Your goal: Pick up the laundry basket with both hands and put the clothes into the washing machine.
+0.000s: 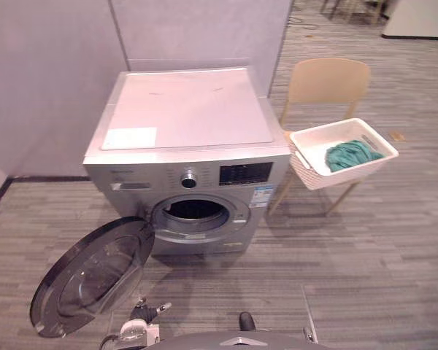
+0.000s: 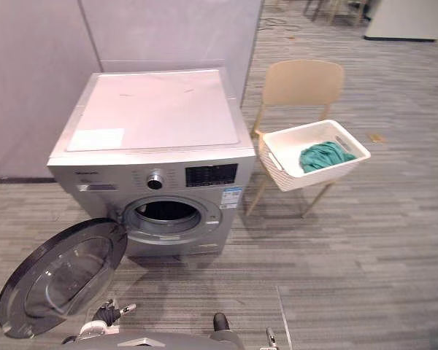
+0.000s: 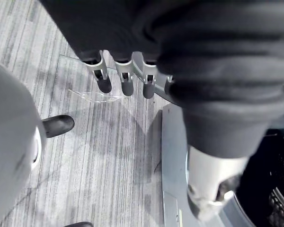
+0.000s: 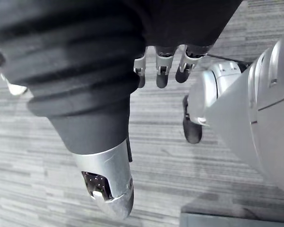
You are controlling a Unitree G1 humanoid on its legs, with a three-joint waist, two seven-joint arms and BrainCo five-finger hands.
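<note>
The room has a floor [image 1: 379, 262] of grey carpet with thin stripes, and plain grey wall panels [image 1: 44, 73] stand behind the washer [image 1: 186, 138]. The washer is silver-grey, and its flat top is pale and bare except for a white label [image 1: 129, 138] near the front left corner. On its front there is a round dial [image 1: 188, 179] and beside it a dark display [image 1: 245, 173]. The round door [image 1: 95, 273] is swung fully open to the robot's left, and the drum opening [image 1: 195, 211] is dark inside. On the right side of the washer stands a beige chair [image 1: 328, 80], close to it but apart. The white basket [image 1: 336, 175] rests on the seat of this chair, a little tilted, and one green cloth [image 1: 352, 154] lies inside it toward the far right end. Neither hand touches the basket. The left hand [image 3: 125, 78] hangs over the carpet just beside the front of the washer; its fingers are loose and nearly straight, the thumb is apart from them, and it holds nothing. The right hand [image 4: 162, 71] also hangs above the carpet, with relaxed fingers, the thumb spread away, and nothing in its grasp
</note>
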